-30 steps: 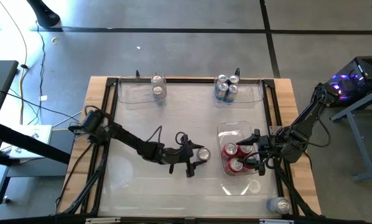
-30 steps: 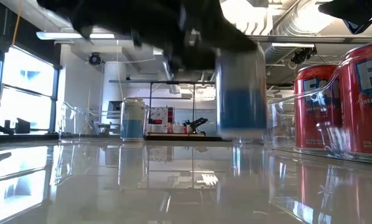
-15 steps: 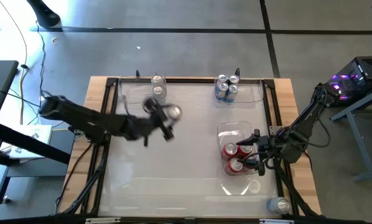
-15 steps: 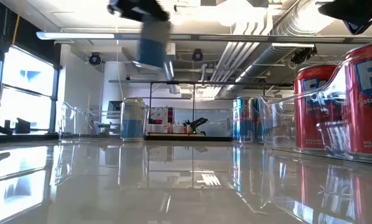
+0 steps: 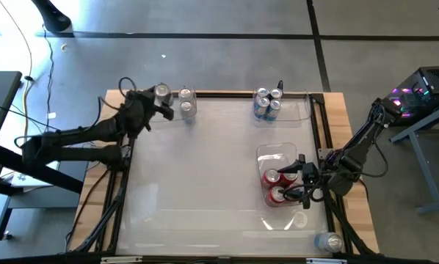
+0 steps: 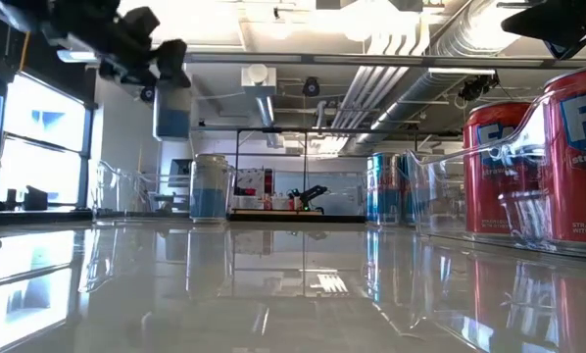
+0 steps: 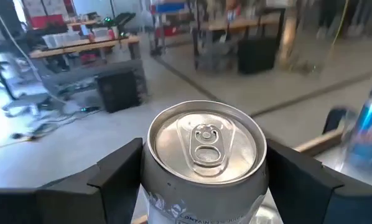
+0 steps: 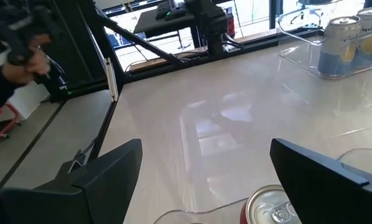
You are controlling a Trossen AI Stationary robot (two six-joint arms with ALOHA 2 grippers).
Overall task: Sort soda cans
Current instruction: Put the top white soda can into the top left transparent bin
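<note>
On the glossy table (image 5: 205, 169), cans stand sorted in clear bins. The left gripper (image 5: 158, 101) grips a silver can (image 5: 161, 92) at upper left; the right gripper (image 5: 302, 183) hangs open over red cans (image 5: 274, 185). One can (image 5: 329, 241) at lower right waits.

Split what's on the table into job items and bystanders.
Job items: can held in left gripper; cans in far-left bin; blue cans; red cans; right gripper; clear bins.
Bystanders: lone can on table edge.
</note>
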